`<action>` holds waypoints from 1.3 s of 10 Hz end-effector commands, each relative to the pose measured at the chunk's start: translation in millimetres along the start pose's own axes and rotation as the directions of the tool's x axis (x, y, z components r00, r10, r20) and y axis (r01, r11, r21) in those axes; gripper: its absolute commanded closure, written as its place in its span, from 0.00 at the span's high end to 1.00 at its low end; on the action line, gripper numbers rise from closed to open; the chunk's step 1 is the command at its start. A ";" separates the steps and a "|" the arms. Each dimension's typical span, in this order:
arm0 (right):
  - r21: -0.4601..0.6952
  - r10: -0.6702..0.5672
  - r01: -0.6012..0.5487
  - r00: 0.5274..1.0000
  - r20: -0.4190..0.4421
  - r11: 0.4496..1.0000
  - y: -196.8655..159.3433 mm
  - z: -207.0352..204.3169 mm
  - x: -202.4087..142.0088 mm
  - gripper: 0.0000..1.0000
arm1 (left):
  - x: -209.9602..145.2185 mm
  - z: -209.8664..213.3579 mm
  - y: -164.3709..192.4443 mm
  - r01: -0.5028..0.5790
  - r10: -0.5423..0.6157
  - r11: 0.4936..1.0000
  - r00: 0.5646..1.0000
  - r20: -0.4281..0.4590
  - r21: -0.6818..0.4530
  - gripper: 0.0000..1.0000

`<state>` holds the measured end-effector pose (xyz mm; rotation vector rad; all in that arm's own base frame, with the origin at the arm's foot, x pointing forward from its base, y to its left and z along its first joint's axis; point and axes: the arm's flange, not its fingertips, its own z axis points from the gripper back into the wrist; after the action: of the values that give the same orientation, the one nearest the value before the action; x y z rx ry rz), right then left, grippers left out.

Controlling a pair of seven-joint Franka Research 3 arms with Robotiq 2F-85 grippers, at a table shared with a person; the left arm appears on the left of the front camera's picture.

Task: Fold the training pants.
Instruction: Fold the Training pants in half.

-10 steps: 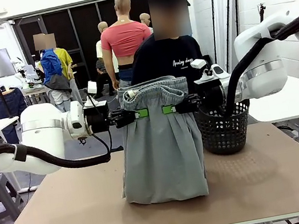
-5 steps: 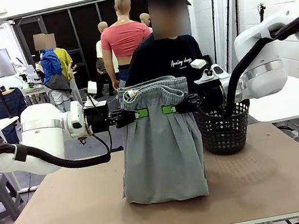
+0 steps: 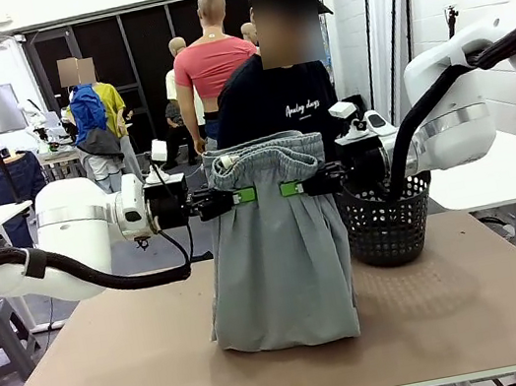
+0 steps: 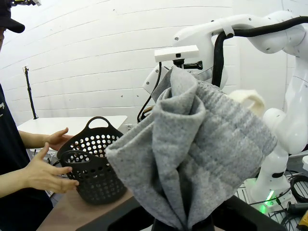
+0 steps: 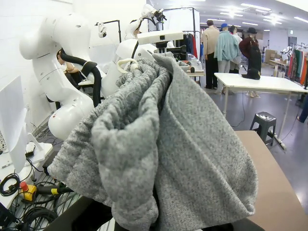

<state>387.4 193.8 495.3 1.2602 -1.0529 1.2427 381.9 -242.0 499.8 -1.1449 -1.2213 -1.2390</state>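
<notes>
The light grey training pants (image 3: 278,249) hang in the air above the table's middle, waistband up, with their lower end resting on the tabletop. My left gripper (image 3: 239,196) is shut on the waistband's left side and my right gripper (image 3: 295,187) is shut on its right side, the two close together. In the left wrist view the bunched grey fabric (image 4: 192,144) rises from between my fingers. The right wrist view has the same fabric (image 5: 159,149) gathered at my fingers.
A black mesh basket (image 3: 388,220) stands on the brown table (image 3: 119,367) at the right, behind my right arm. A person (image 3: 281,99) stands at the far side; both hands (image 4: 48,168) are at the basket in the left wrist view.
Both grippers and the pants stay where they were. The person behind the pants has shifted slightly to the left.
</notes>
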 end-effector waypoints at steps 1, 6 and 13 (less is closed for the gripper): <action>0.003 -0.002 0.002 1.000 0.005 1.000 2.0 -0.2 1.4 0.00 | 3.5 -2.0 -1.5 0.020 -0.020 1.000 1.000 -0.007 0.000 0.00; 0.003 -0.002 0.002 1.000 0.005 1.000 2.0 -0.2 1.4 0.00 | 3.5 -2.0 -1.5 0.020 -0.020 1.000 1.000 -0.007 0.000 0.00; 0.026 0.027 -0.026 1.000 -0.013 0.999 -24.5 -2.7 13.8 0.00 | 3.2 -3.6 33.8 0.040 -0.039 0.999 0.998 -0.053 0.015 0.00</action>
<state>394.7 195.4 496.6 1.2557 -1.0446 1.2572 397.3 -241.5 499.9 -1.1140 -1.2127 -1.2478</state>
